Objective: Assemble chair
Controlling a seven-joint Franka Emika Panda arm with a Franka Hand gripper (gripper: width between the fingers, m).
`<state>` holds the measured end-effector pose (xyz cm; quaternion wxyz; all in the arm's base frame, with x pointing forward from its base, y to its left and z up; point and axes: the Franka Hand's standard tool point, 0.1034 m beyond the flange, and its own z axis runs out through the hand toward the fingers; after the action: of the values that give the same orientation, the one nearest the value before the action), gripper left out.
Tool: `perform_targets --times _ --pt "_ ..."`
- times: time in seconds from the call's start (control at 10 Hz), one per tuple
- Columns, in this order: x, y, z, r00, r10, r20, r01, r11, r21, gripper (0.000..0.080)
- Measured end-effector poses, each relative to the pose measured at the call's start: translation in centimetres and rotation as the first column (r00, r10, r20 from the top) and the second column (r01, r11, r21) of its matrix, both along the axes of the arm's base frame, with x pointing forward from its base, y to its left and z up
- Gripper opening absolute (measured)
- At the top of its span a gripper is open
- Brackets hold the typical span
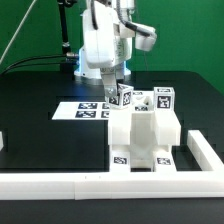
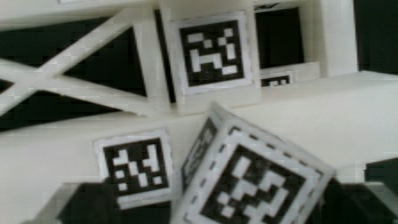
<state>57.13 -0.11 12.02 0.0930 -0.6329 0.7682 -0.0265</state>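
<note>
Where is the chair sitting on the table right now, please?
In the exterior view, the chair stands right of centre, inside the border rail, just past the marker board, with the end effector above it.

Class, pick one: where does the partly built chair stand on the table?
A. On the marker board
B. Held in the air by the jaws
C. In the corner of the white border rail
C: the chair stands on the table inside the corner of the border rail, beside the marker board.

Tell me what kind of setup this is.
Likely a lab robot-assembly bench: a black table backed by a green screen, a marker board, and a tag-covered white chair under the gripper.
</note>
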Motion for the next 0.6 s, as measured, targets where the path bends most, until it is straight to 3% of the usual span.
perform_targets --times 0.1,0.3,0.6 --pt "0.0 0.0 0.0 0.997 0.072 0.003 -0.072 0.997 -0.013 0.0626" --pt "0.2 0.5 0.1 0.897 0.441 0.01 -0.44 0.895 -0.072 0.0648" --pt "-0.2 1.4 -0.1 0.783 0.622 -0.005 -0.619 0.779 -0.095 0.0649"
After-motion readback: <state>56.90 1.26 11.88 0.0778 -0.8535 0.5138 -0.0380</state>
